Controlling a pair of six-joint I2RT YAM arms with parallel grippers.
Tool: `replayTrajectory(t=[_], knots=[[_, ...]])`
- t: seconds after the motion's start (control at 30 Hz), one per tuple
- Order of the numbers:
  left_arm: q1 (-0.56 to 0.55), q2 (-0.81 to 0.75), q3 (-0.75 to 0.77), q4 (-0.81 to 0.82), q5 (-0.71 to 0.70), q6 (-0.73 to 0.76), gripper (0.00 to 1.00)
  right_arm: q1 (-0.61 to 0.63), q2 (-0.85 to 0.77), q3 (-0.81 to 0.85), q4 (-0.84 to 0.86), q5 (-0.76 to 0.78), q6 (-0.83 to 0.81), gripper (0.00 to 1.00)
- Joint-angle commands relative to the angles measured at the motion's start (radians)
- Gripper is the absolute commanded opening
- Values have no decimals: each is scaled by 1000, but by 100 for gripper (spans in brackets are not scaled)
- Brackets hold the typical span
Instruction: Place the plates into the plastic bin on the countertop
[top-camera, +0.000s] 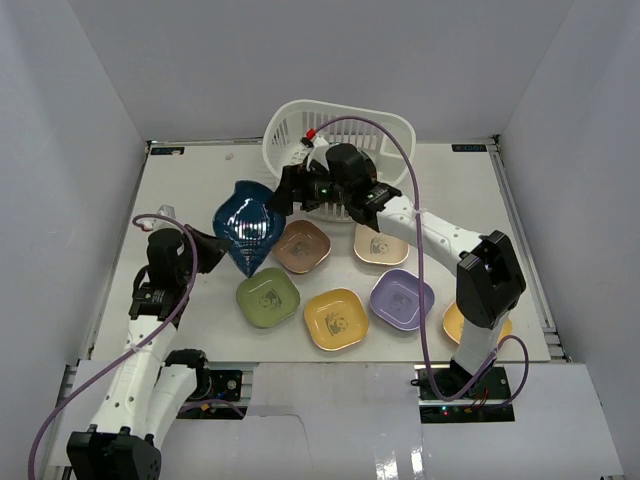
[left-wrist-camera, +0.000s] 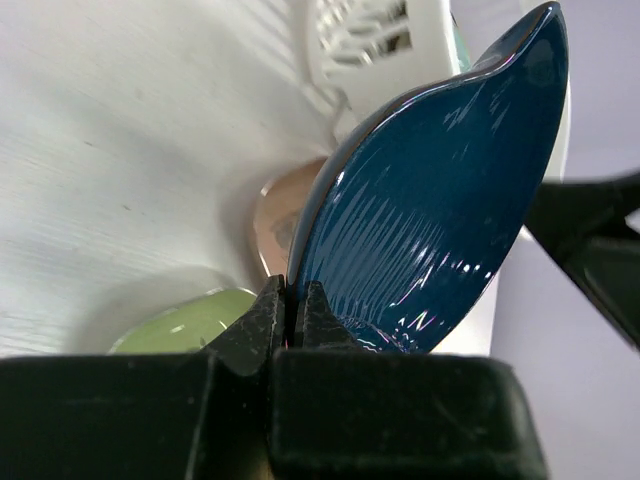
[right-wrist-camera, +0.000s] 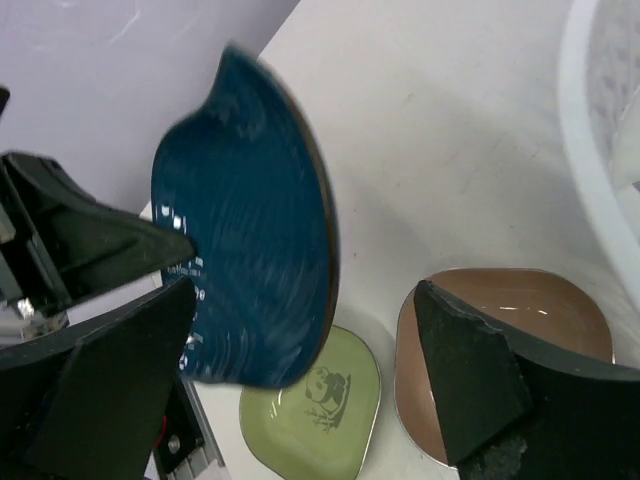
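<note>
Left gripper (left-wrist-camera: 290, 303): jaws clenched on the lower rim of the dark blue plate (left-wrist-camera: 440, 220), a thin bite at the very edge. The plate is tipped up on its side and looks clear of the countertop (top-camera: 190, 180), over the left half of the desk, toward the far-left corner. Right gripper (top-camera: 282, 195): jaws released and spread wide, facing the plate's opposite rim. The wrist view puts the plate between the fingers, but whether they already straddle it in depth I cannot tell. Below and just beside the plate lie the brown dish (top-camera: 303, 246) and green dish (top-camera: 268, 297); the yellow (top-camera: 336, 319) and purple dishes lie toward the near edge, the beige one just in front of the bin, and the orange one (top-camera: 465, 325) sits half under the right arm by the near-right corner. The plastic bin (top-camera: 335, 120) stands at the middle of the far edge, right behind the right wrist. This reads as a hand-over. To do it well, slide the right jaws well onto the rim opposite the left grip, since the glaze looks slick. Close firmly before the left lets go. Then keep the plate edge-up, lift it over the bin wall and lower it between the ribs, not drop it. Watch the brown dish underneath while swinging.
</note>
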Motion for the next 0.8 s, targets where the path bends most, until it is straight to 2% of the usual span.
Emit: replayTrajectory(t=[0.0,0.13,0.17,0.2,0.23,0.27,0.3,0.37,0.4,0.43,0.5,0.63,0.77], knots=[[-30,-27,4,180,144,-20,0,-16,15,-10,69,47,46,99],[-64,-26,24,212,166,-9,0,-16,22,-24,61,76,58,86],[-71,-24,28,210,161,-6,0,-16,19,-28,63,79,60,74],[-84,-21,36,209,161,2,0,-16,15,-30,63,91,64,45],[-88,-18,50,204,160,6,0,-17,10,-34,67,96,72,33],[-94,-12,56,184,147,9,15,-16,-2,-33,70,102,74,24],[-100,-6,64,168,138,14,26,-20,-8,-31,70,114,75,9],[-107,8,93,126,123,48,46,-32,-25,-15,72,114,86,8],[-113,23,102,73,103,64,60,-54,-28,-7,75,96,92,8],[-113,31,113,43,91,101,66,-69,-30,2,77,82,101,8],[-114,63,137,-58,55,137,73,-120,-31,36,87,45,130,8],[-114,115,125,-190,18,195,78,-218,-19,128,90,-5,169,8],[-114,218,84,-267,66,223,81,-324,53,235,80,11,195,8]])
